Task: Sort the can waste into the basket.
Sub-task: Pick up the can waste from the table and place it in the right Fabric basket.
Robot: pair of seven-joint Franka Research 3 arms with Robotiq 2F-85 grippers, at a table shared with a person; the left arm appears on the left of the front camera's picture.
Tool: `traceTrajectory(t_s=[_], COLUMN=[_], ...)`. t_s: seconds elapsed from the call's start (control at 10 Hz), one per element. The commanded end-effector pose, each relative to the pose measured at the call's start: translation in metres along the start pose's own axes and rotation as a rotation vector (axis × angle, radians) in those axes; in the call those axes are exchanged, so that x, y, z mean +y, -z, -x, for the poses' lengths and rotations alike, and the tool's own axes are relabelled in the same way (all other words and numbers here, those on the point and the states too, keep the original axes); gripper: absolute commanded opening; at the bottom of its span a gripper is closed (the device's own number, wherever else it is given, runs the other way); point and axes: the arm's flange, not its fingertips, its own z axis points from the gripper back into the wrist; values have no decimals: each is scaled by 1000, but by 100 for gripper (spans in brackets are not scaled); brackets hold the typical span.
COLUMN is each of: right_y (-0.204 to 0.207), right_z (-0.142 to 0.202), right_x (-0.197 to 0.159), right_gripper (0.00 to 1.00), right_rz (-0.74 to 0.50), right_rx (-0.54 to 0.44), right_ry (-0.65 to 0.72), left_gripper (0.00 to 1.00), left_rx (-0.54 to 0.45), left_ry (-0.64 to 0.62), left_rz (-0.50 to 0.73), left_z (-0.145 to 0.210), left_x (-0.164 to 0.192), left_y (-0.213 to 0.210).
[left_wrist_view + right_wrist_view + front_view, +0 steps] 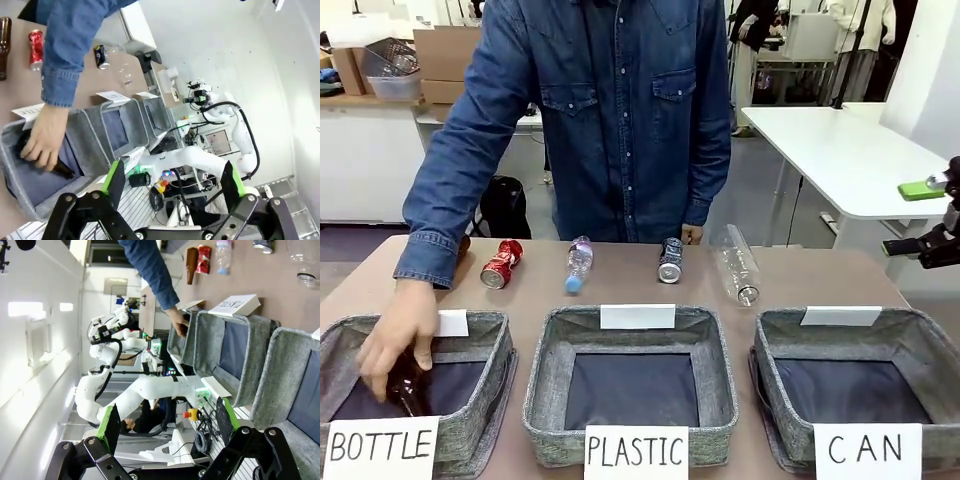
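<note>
Can waste, a shiny red metal can (502,263) and a black-and-blue Pepsi can (671,260), sits far-side, left of the near-right square grey fabric CAN basket (912,332); left gripper (173,172) and right gripper (167,415) gape empty, I judge awaiting my first pick.

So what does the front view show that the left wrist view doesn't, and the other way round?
Front view: the readable CAN sign on the right-hand basket, and a small clear bottle with a blue cap. Left wrist view: the left gripper, jaws open, and a brown bottle lying flat. Both: the red can and the black-and-blue can on the table, and the person's hand in the BOTTLE basket.
</note>
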Motion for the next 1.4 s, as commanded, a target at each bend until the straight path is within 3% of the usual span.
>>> traceTrajectory(t_s=[0.0, 0.5, 0.7, 0.8, 1.0, 1.3], right_y=[1, 1, 1, 1, 1, 1], right_z=[-3, -3, -3, -3, -3, -3], right_x=[1, 1, 1, 1, 1, 1], right_gripper=[100, 100, 100, 100, 100, 100], right_rz=[-26, -26, -26, -26, -26, -26], right_rx=[-8, -8, -8, -8, -8, -8], right_ry=[-29, -29, -29, -29, -29, -29], left_gripper=[100, 100, 100, 100, 100, 100], left_rx=[49, 209, 398, 419, 483, 382], left_ry=[0, -55, -105, -170, -180, -208], left_rz=[-5, -112, -201, -339, -500, -867], left_z=[-17, -41, -72, -99, -141, -187], left_x=[3, -2, 9, 23, 49, 104], left_y=[22, 75, 137, 178, 255, 343])
